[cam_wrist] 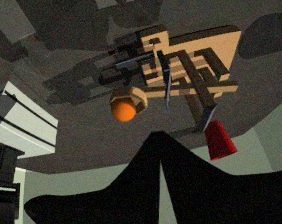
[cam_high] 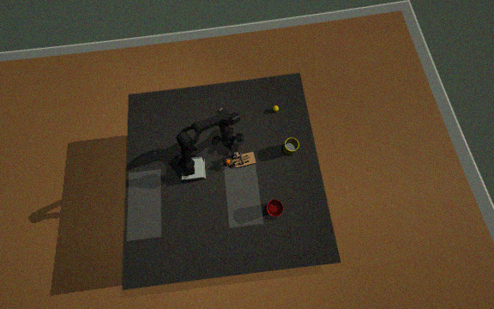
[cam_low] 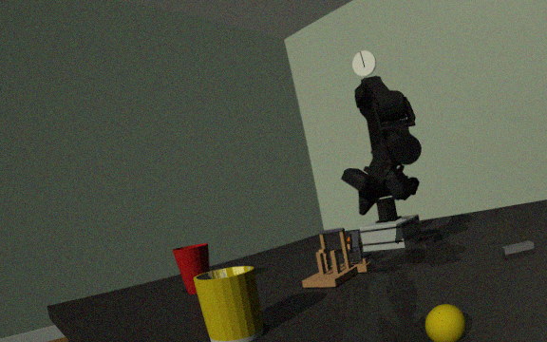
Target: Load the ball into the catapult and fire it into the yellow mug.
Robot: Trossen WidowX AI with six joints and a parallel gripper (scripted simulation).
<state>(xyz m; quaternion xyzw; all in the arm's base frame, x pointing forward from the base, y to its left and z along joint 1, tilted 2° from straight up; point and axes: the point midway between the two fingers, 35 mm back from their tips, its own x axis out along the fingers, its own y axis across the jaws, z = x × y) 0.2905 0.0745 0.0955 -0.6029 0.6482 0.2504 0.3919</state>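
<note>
The wooden catapult (cam_high: 244,160) (cam_low: 332,266) (cam_wrist: 188,63) stands on the dark mat in front of the arm's white base (cam_high: 195,168). An orange ball (cam_high: 228,161) (cam_low: 348,241) (cam_wrist: 124,111) sits at the catapult's end nearest the base. The yellow mug (cam_high: 291,146) (cam_low: 228,304) stands upright to the right of the catapult. My gripper (cam_high: 232,146) (cam_low: 363,208) (cam_wrist: 157,136) is shut and empty. It points down, a little above the catapult's ball end, and touches nothing.
A red mug (cam_high: 274,208) (cam_low: 192,266) (cam_wrist: 220,140) stands at the front right. A loose yellow ball (cam_high: 275,108) (cam_low: 444,323) lies beyond the yellow mug. A small grey block (cam_low: 518,247) lies far off. Two lighter patches (cam_high: 144,206) (cam_high: 243,193) mark the mat.
</note>
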